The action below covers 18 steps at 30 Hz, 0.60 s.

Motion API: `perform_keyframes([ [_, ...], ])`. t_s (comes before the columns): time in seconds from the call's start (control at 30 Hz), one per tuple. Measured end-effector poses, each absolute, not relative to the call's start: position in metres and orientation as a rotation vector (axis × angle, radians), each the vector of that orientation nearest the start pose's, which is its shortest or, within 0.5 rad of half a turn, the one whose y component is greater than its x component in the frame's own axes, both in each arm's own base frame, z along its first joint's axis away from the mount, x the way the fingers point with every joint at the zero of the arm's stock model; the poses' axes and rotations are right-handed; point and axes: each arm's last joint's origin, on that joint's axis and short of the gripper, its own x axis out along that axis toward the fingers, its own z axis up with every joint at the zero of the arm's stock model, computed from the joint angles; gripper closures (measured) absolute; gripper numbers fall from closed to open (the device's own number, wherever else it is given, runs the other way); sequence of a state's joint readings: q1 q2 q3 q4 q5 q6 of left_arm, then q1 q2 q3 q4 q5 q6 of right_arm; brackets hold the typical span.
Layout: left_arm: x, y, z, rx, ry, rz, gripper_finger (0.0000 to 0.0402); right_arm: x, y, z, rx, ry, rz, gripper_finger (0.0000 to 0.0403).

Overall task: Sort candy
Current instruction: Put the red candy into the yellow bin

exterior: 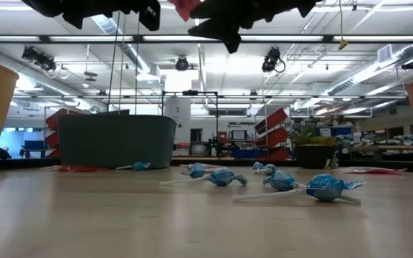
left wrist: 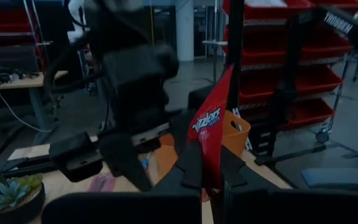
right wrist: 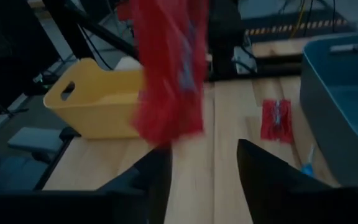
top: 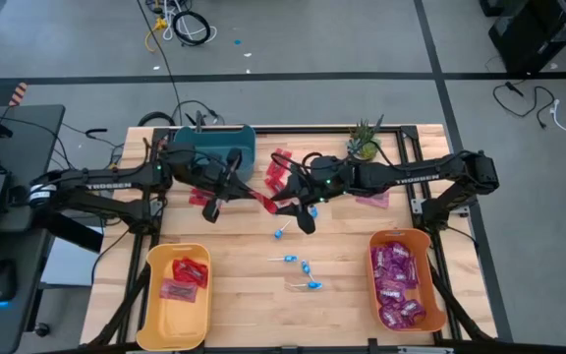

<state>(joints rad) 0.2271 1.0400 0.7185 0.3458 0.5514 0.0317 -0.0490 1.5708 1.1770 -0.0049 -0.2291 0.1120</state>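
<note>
A flat red packet [top: 265, 203] hangs in the air between my two grippers, high over the table in the low view [exterior: 181, 7]. My left gripper [top: 248, 198] points toward the table's right and is shut on it [left wrist: 209, 177]. My right gripper [top: 289, 207] faces it from the right, open [right wrist: 204, 168], and the packet [right wrist: 166, 68] shows just ahead of its spread fingers. Blue lollipops [top: 308, 267] lie on the boards near the middle. More red packets [top: 281, 167] lie by the teal bin [top: 214, 147]. My left gripper pinches the red packet between its two fingers at the edge nearest them [left wrist: 207, 163]. The fingers come level from the table's left. The packet sticks out beyond the fingertips [left wrist: 211, 112] toward the right arm, lifted clear of the table.
The yellow bin [top: 155, 315] at the near left holds red packets. The orange bin [top: 373, 258] at the near right holds purple packets. A potted plant [top: 364, 146] stands at the far edge, with a pink packet [top: 371, 200] under the right arm.
</note>
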Motion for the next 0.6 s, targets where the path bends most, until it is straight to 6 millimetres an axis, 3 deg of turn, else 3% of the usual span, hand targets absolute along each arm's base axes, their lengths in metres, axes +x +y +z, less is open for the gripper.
perform_keyframes([
  [0.3,0.207,0.027,0.326,0.008,-0.038,-0.343,0.0401,0.33,-0.012,0.31,0.169,0.477,0.146,0.0212],
  [0.6,0.183,0.008,0.338,-0.014,-0.064,-0.365,0.0401,0.325,-0.006,0.316,0.244,0.466,0.148,0.022],
])
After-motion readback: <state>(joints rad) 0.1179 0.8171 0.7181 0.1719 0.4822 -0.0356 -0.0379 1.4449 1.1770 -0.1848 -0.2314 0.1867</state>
